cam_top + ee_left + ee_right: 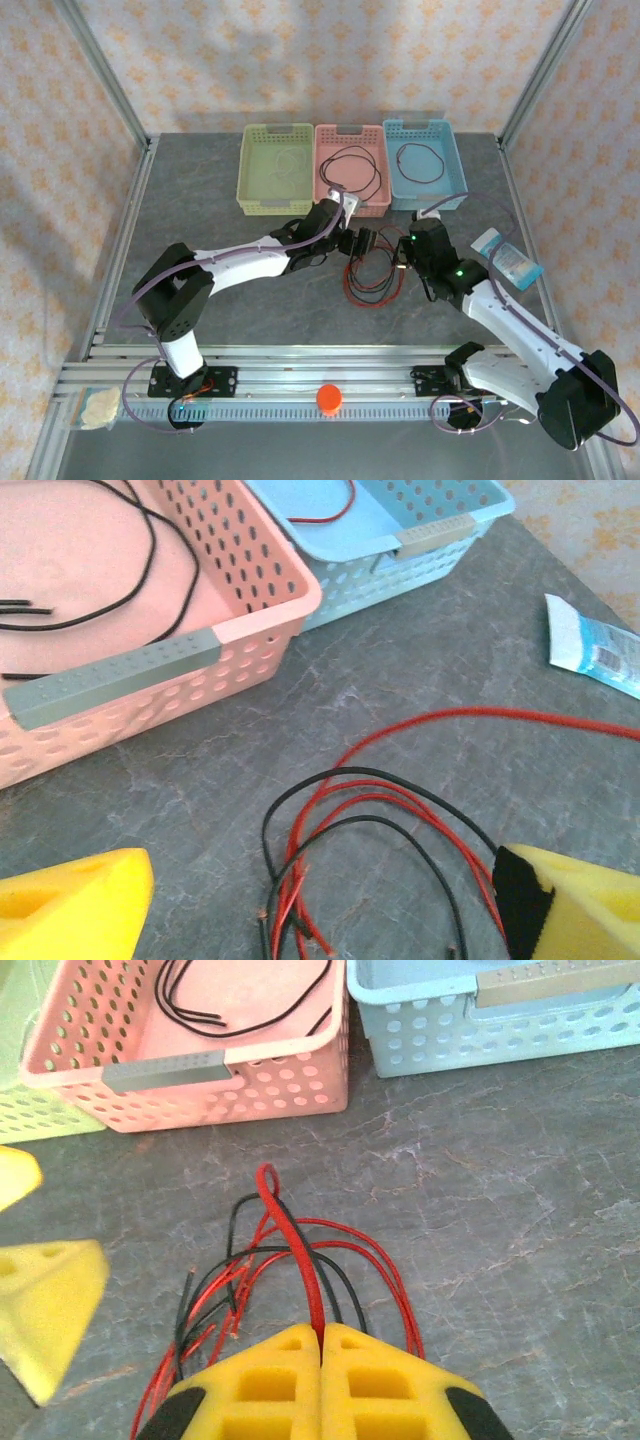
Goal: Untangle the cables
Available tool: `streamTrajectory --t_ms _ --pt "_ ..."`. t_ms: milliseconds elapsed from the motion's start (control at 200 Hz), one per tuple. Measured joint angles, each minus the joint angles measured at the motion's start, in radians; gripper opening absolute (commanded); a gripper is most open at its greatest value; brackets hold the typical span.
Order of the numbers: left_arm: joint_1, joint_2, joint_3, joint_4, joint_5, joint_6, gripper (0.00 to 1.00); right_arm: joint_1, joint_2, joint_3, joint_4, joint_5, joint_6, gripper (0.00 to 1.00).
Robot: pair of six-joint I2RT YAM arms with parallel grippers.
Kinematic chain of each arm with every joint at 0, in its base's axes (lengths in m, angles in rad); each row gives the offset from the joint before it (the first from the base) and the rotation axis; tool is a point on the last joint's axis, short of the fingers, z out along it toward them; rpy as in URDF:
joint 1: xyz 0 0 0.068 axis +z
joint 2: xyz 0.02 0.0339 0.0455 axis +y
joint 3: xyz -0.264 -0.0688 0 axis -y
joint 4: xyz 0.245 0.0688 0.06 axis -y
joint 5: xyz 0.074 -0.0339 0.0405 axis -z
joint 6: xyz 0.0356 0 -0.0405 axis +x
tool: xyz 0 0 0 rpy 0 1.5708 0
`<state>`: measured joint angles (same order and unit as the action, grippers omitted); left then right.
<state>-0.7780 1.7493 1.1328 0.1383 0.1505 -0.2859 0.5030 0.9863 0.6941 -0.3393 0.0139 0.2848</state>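
Right wrist view: right gripper clamps a thin red cable; left gripper gapes wide by tangled red-and-black cables.

Stretching the left arm out from its base, forward and to the right, with the elbow bent and the wrist pointing right. Holding the left gripper wide open, its yellow fingers spread far to either side. Angling the right arm forward and to the left, wrist tilting downward. Pressing the right gripper closed, yellow fingertips meeting on a red cable. Facing the two grippers toward each other, near but apart
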Motion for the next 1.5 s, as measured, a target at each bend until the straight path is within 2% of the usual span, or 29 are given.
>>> streamTrajectory --t_ms 280,671,791,981,1086,1126,1156,1197,1277,1322,1392,1497 --pt "-0.001 -0.088 -0.13 0.089 0.2 -0.043 0.76 0.0 0.067 0.084 -0.019 -0.024 0.144 0.0" --pt "-0.077 -0.042 -0.146 0.164 0.387 -0.08 0.75 -0.008 0.12 0.126 -0.04 -0.083 0.217 0.0" --pt "-0.08 -0.023 -0.146 0.166 0.409 -0.081 0.55 -0.011 0.123 0.127 -0.043 -0.087 0.223 0.0" --pt "-0.08 -0.018 -0.146 0.166 0.415 -0.081 0.29 -0.015 0.123 0.127 -0.051 -0.085 0.237 0.0" --pt "-0.08 -0.015 -0.146 0.166 0.414 -0.079 0.06 -0.018 0.123 0.127 -0.054 -0.085 0.241 0.0" --pt "-0.08 -0.013 -0.146 0.166 0.415 -0.077 0.0 -0.018 0.123 0.127 -0.055 -0.085 0.243 0.0" --pt "-0.08 -0.011 -0.146 0.165 0.413 -0.076 0.0 -0.019 0.123 0.127 -0.054 -0.085 0.247 0.0" --pt "-0.08 -0.01 -0.146 0.166 0.415 -0.08 0.0 -0.02 0.123 0.127 -0.054 -0.085 0.252 0.1" --pt "-0.08 -0.01 -0.146 0.166 0.412 -0.079 0.0 -0.027 0.12 0.127 -0.05 -0.087 0.278 0.42" --pt "-0.08 -0.01 -0.146 0.165 0.412 -0.08 0.0 -0.035 0.116 0.124 -0.041 -0.092 0.284 0.56" --pt "-0.08 -0.01 -0.146 0.166 0.411 -0.08 0.0 -0.057 0.104 0.113 -0.023 -0.105 0.302 0.65" --pt "-0.08 -0.01 -0.146 0.165 0.411 -0.079 0.0 -0.089 0.099 0.086 -0.006 -0.127 0.341 0.67"
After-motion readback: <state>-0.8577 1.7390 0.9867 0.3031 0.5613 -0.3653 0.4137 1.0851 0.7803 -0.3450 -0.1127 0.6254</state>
